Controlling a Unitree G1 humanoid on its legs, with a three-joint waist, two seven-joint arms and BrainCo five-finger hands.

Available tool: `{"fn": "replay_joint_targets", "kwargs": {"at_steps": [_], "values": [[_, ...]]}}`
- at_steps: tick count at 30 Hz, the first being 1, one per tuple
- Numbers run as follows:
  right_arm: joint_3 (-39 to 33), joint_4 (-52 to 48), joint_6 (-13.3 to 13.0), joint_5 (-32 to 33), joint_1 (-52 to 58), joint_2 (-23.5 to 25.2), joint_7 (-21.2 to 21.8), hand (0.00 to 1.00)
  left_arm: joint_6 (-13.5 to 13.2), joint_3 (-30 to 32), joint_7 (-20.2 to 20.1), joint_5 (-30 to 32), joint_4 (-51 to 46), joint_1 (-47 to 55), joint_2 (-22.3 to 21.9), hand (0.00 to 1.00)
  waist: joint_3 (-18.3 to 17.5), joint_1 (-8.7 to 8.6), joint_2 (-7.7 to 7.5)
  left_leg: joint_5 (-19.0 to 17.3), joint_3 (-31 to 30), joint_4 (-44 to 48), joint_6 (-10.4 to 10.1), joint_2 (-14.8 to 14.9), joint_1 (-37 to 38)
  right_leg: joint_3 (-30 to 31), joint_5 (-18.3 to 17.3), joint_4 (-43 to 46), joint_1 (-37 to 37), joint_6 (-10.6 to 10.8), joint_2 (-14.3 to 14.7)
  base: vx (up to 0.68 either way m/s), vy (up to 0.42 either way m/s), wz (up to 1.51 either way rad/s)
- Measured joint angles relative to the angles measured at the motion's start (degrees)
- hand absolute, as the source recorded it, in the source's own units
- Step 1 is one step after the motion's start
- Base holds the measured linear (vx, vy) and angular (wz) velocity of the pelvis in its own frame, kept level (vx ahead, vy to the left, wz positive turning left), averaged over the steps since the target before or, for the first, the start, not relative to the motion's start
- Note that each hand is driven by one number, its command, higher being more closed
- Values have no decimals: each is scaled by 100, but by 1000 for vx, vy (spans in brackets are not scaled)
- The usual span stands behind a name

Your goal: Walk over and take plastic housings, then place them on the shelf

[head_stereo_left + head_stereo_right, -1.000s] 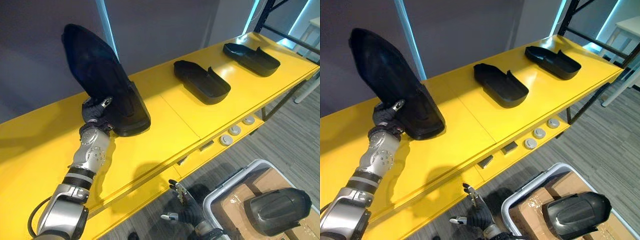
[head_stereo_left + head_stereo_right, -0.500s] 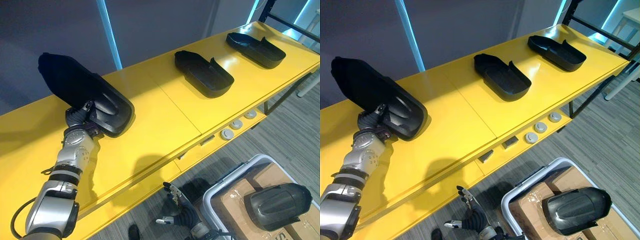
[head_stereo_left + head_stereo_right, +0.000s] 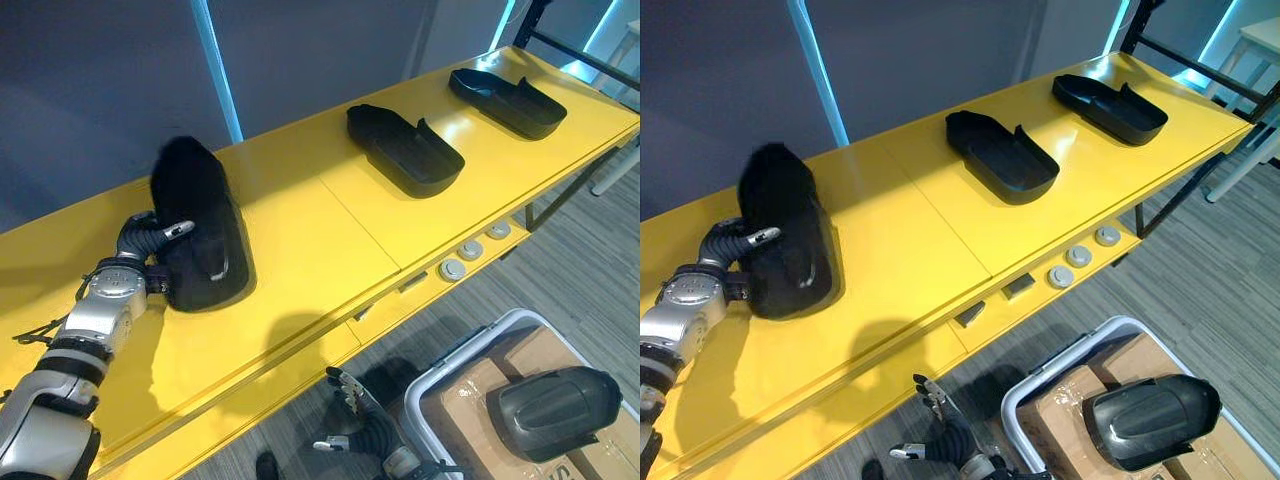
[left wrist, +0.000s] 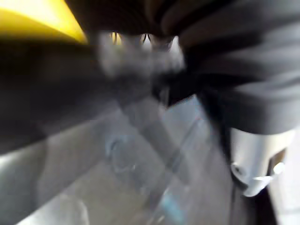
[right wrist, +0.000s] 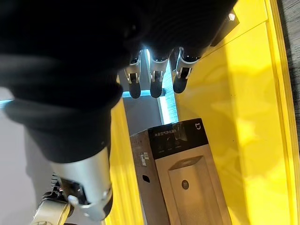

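Currently, black domed plastic housing (image 3: pixel 205 240) is laid on yellow shelf (image 3: pixel 330 225), gripped by fingers of left hand (image 3: pixel 145 238); release needed next. Right hand (image 3: pixel 362 425) hangs slack.

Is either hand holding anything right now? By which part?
The left hand grips the black plastic housing by its left side edge, with the housing resting on the yellow shelf. The right hand is open and empty.
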Motion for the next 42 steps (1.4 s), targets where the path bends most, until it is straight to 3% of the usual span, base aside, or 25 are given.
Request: {"fn": "replay_joint_targets", "kwargs": {"at_steps": [5,8,13,19,24,29,33,34,36,38,39,40,42], "values": [[20,63,1,-1,40,3,16,0,-60,-199,166,-772,-100,108,53,0,-71,-29,0,0,-18,-1,-4,3,64,-21,1,-24,84,1,0,0,0,0],[23,241,8,0,43,0,-1,0,-154,-141,479,-1060,-104,181,-219,0,-148,-41,-1,0,-43,-2,-4,2,63,-43,3,-38,109,2,-1,-4,8,5],[23,334,86,-1,33,3,-52,0,-730,591,1311,-1902,-587,444,-1476,0,-315,-19,-7,10,-158,-1,-17,0,34,-174,10,-105,190,-1,-4,1,6,10],[-2,441,86,-18,21,7,-161,0,-1111,1250,1769,-1968,-1605,1075,-2872,0,-440,-27,1,10,-153,-1,-18,7,107,-175,19,-140,272,-4,4,-2,1,-1],[-119,448,86,-45,61,4,-194,0,-1253,1576,1943,-1936,-2103,1424,-3188,0,-532,-27,34,6,-152,-3,-23,20,193,-194,24,-136,351,-7,21,-16,4,-1],[-186,490,85,-54,201,10,-192,0,-1396,2640,2355,-1227,-2837,1891,-3454,0,-688,18,150,5,-161,-8,-23,20,334,-212,21,-144,498,-9,21,-9,2,1],[-241,507,75,-59,227,14,-156,0,-1194,3345,2928,579,-4064,2719,-4184,0,-836,28,268,2,-201,-30,-25,22,338,-255,5,-154,532,-27,22,-27,8,4],[-305,529,31,-71,226,32,-147,0,-1049,3357,3051,1307,-4563,3083,-4472,0,-892,42,276,2,-201,-30,-25,23,339,-257,4,-167,539,-29,22,0,0,0],[-498,589,-54,-73,213,142,-155,0,-938,3172,3164,2124,-5188,3588,-4791,0,-956,53,275,1,-201,-31,-26,23,341,-258,4,-173,543,-30,22,0,0,0],[-950,654,-212,-145,197,368,-259,0,-908,2556,3188,3368,-5907,4288,-5173,0,-1040,104,274,1,-194,-31,-25,23,351,-255,5,-174,549,-30,22,0,0,0],[-1060,653,-263,-151,188,403,-289,0,-918,2376,3182,3625,-6034,4446,-5204,0,-1063,111,276,1,-193,-31,-25,23,352,-255,5,-174,550,-30,22,0,0,0],[-1244,650,-356,-177,162,460,-336,0,-977,1943,3094,3972,-6237,4764,-5202,100,-1102,111,282,1,-189,-32,-25,23,364,-253,5,-175,552,-30,22,0,0,0],[-1473,623,-501,-180,166,502,-406,0,-1135,1300,2780,4282,-6363,5235,-5177,100,-1150,110,299,-2,-172,-32,-27,25,375,-242,0,-191,550,-23,22,-14,4,-3]]}}
